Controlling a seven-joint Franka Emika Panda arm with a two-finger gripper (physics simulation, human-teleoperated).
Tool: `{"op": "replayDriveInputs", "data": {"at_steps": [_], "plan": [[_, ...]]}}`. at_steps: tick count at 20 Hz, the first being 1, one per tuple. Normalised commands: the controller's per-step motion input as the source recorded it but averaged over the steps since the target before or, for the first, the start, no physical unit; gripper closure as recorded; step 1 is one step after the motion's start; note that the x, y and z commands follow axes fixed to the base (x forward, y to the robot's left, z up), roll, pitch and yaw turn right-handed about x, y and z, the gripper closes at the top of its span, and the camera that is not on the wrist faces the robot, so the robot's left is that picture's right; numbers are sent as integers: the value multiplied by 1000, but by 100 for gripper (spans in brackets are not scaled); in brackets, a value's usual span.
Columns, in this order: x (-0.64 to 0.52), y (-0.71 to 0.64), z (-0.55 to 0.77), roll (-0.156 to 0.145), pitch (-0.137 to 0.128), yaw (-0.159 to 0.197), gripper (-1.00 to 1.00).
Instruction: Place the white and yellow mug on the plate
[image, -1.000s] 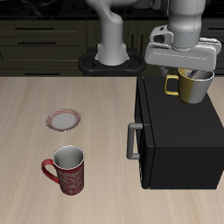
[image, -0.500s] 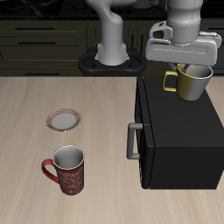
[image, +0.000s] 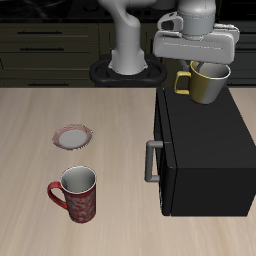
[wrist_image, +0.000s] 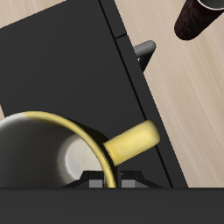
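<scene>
My gripper (image: 207, 62) is shut on the rim of the white and yellow mug (image: 204, 83), an olive-yellow mug with a pale inside, and holds it in the air above the back of a black box. In the wrist view the mug (wrist_image: 52, 153) fills the lower left of the frame close under the fingers, its yellow handle (wrist_image: 131, 142) sticking out sideways. The plate (image: 72, 136), a small saucer with a reddish-brown rim, lies flat on the wooden table, well away from the mug and nearer the table's middle.
A black microwave-like box (image: 203, 155) with a grey handle (image: 151, 160) stands under the gripper. A red speckled mug (image: 76, 192) stands near the table's front edge, in front of the plate; it also shows in the wrist view (wrist_image: 199, 17). The robot's base (image: 125, 62) is at the back.
The gripper has lifted the mug higher off the black box and carried it sideways toward the plate's side of the table. The plate and red mug have not moved.
</scene>
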Motion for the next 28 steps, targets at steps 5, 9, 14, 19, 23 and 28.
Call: {"op": "replayDriveInputs", "data": {"at_steps": [5, 9, 14, 19, 23, 28], "plan": [[-235, -400, 109, 7, -35, 30, 100], [-275, -364, 44, 11, -42, 62, 100], [-208, -356, 66, 35, -22, 34, 100], [-325, -709, 181, 0, -59, 3, 100], [-147, -511, 22, 89, -8, 38, 100], [-156, -541, -42, -23, -39, 26, 100]]}}
